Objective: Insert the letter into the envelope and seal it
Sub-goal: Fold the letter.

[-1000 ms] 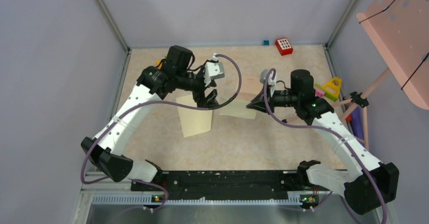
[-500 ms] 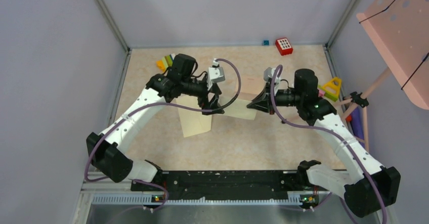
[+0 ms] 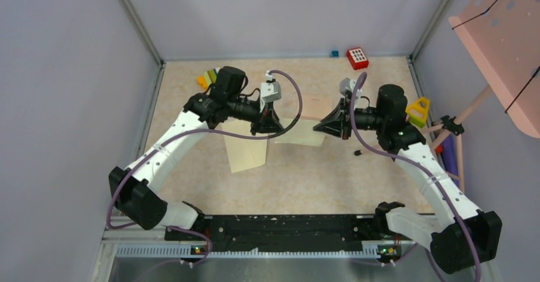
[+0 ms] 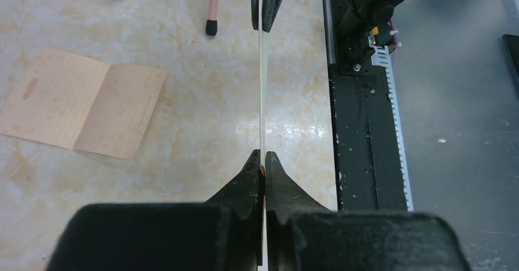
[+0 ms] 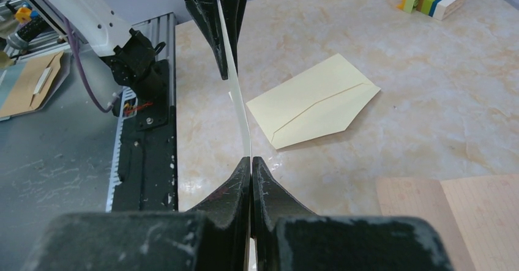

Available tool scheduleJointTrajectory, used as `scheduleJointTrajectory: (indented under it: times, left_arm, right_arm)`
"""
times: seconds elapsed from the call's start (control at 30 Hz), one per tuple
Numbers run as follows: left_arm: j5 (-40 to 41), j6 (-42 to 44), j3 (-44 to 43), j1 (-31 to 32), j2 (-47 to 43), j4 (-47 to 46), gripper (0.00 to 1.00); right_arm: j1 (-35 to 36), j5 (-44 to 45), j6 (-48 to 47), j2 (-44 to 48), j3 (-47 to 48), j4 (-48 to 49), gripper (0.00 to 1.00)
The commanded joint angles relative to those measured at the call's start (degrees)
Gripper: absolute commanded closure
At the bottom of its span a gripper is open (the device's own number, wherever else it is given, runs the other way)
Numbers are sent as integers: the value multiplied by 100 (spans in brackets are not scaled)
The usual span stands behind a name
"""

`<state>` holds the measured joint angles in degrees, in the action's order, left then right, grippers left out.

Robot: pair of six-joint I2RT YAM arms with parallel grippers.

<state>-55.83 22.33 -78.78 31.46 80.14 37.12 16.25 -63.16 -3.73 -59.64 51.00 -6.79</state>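
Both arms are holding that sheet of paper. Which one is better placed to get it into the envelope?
Probably the left. The left fingers pinch the sheet at the end right beside the envelope. The right fingers hold the end farther from it.

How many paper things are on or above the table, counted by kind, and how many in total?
envelope, cream-yellow, lying flat: 1
pale sheet, held in the air between the left fingers and the right fingers: 1
tan-brown creased sheet, lying flat: 1
Total: 3
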Motion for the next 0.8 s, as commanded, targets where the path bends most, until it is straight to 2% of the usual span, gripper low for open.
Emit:
scheduleJointTrajectory:
  times: [0.0, 0.07, 0.2, 0.27, 0.63, 0.77]
  left_arm:
    - [-290, -271, 97, -17, -116, -403, 100]
    - [-296, -334, 126, -24, -121, -441, 100]
    - [-203, -318, 234, -19, -117, -430, 100]
    - [-125, -309, 295, -14, -85, -429, 100]
    - [-42, -264, 375, 88, 96, -377, 100]
    - [21, -212, 421, 122, 98, -333, 100]
  right_arm:
    - [-52, -167, 162, 27, -30, 385, 100]
    - [-50, -152, 129, 26, -31, 372, 96]
    - [-46, -354, 141, 28, 69, 445, 58]
    - [-45, -545, 301, -44, 131, 615, 49]
    - [608, -561, 889, -1039, 629, 1100, 45]
    - [629, -825, 1348, -1307, 764, 1483, 51]
